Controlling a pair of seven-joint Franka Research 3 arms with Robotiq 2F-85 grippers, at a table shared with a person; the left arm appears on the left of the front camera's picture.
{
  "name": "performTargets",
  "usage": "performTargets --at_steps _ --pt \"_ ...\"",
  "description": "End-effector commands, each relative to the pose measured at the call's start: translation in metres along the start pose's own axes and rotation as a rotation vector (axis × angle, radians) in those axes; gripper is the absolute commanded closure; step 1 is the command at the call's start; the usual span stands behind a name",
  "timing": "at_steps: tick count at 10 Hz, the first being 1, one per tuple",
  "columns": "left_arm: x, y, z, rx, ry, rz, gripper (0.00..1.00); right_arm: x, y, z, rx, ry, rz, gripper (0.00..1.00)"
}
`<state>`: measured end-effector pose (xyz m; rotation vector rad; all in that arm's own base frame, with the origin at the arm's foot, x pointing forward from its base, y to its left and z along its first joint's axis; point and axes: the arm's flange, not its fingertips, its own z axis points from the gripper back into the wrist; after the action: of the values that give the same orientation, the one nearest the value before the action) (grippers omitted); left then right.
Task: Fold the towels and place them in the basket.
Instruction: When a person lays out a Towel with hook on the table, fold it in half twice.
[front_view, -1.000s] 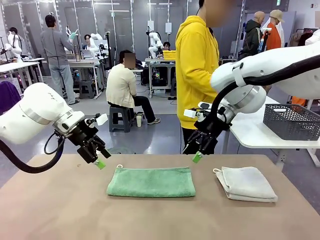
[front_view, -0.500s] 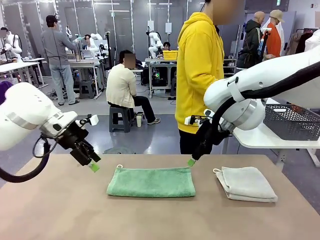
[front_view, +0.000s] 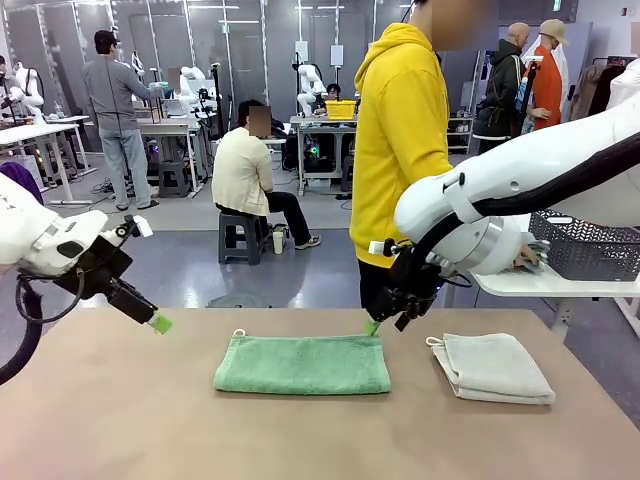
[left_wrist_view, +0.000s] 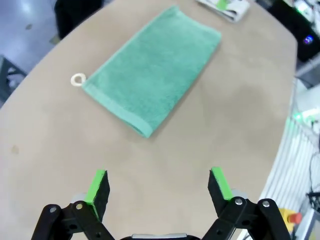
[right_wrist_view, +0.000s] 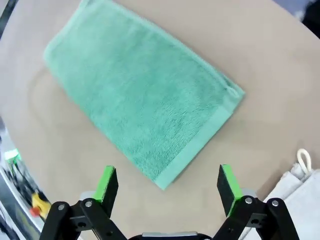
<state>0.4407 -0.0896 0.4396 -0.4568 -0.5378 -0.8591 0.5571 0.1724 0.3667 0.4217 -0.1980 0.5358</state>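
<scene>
1. The green towel (front_view: 302, 363) lies as a long folded strip in the middle of the bench (front_view: 110, 420). It looks ready for another fold, short end to short end.
2. The right tool (front_view: 372, 326) is spread wide and empty, just over the green towel's far right corner. It should go low enough to catch both layers before pinching.
3. The left tool (front_view: 160, 323) is also spread and empty, well to the left of the green towel. Bring it in to hold down the left end.
4. The grey-white towel (front_view: 493, 367) lies folded to the right of the green towel, with the basket (front_view: 585, 243) farther right and beyond it.
</scene>
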Motion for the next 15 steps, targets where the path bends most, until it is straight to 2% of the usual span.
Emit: performTargets --at_steps 1,2,5,6,8,11,15 --pt "-0.005 -0.007 0.000 0.087 -0.003 0.041 0.00 0.014 0.008 -0.001 0.004 -0.009 0.008 0.00" --pt "0.000 0.000 0.000 0.000 0.000 0.000 0.00 0.000 0.000 0.000 0.000 0.000 0.000 0.00" --pt "0.000 0.000 0.000 0.000 0.000 0.000 0.00 0.004 0.004 -0.002 -0.002 -0.004 -0.016 0.00" --pt "0.000 0.000 0.000 0.000 0.000 0.000 0.00 0.007 0.010 -0.011 -0.061 0.054 -0.066 0.00" --pt "0.000 0.000 0.000 0.000 0.000 0.000 0.00 0.012 0.018 -0.029 -0.134 0.062 -0.220 0.00" --pt "0.000 0.000 0.000 0.000 0.000 0.000 0.00 0.016 0.017 -0.055 -0.243 0.077 -0.327 0.00" --pt "0.000 0.000 0.000 0.000 0.000 0.000 0.00 0.017 0.008 -0.074 -0.280 0.088 -0.392 0.00"
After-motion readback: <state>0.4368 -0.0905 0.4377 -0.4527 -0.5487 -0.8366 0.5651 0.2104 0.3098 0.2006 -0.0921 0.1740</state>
